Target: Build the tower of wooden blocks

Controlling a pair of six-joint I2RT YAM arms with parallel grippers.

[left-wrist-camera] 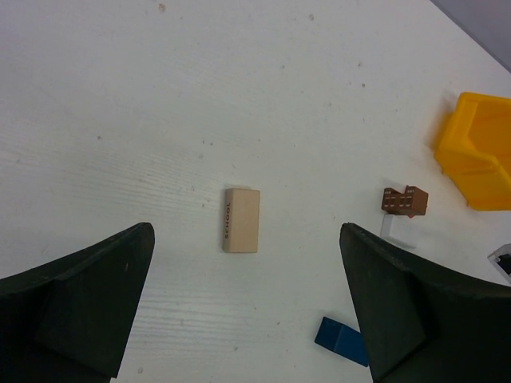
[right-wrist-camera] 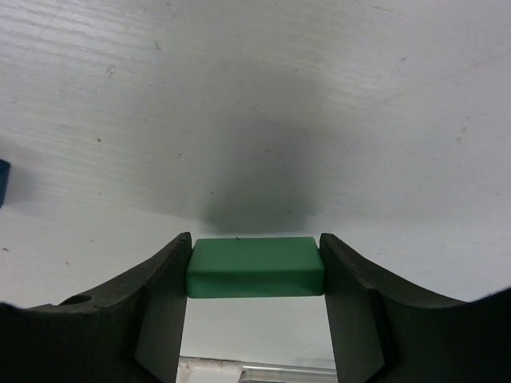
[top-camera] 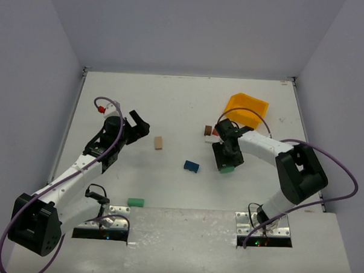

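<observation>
The tower's blocks [top-camera: 191, 166] lie scattered across the table [top-camera: 171, 100], none clearly stacked. The right gripper [top-camera: 226, 159] clamps a green block [right-wrist-camera: 255, 267] by its ends, likely to carry it; the left gripper [left-wrist-camera: 245, 233] hangs wide open to the left of the tan block [left-wrist-camera: 241, 220], seemingly lined up.

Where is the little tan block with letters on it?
In the top view, the tan block lies flat left of centre, between the open left tool and the blue block.
</observation>
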